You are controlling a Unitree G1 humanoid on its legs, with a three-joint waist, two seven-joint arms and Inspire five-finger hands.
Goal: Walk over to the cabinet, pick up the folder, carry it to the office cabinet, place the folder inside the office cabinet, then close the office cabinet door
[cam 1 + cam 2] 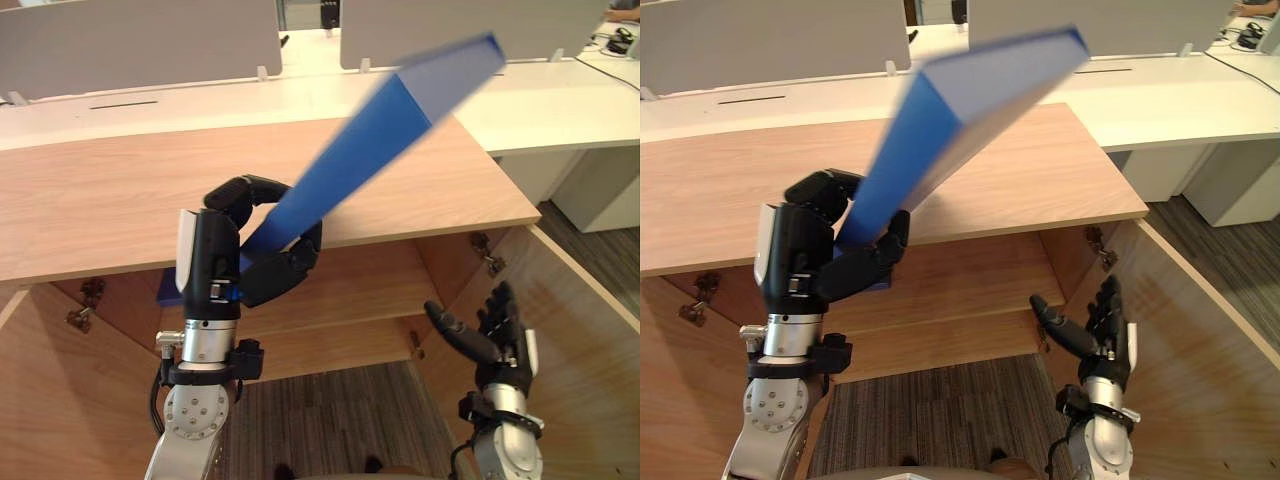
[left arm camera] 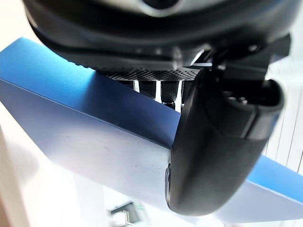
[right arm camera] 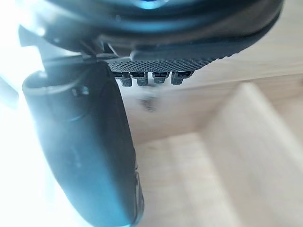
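Left hand (image 1: pixel 218 262) is gripping the lower end of the blue folder (image 1: pixel 385 145), with fingers and thumb curling round it. The folder is slanting up and away from that hand toward my right, its far end hanging over the office cabinet's wooden top (image 1: pixel 100 200). Right hand (image 1: pixel 503 345) is hovering lower down, fingers straight and spread, carrying nothing, just beside the open cabinet door (image 1: pixel 590 340). The inner shelf (image 1: pixel 350 300) is lying beyond both hands, under the top.
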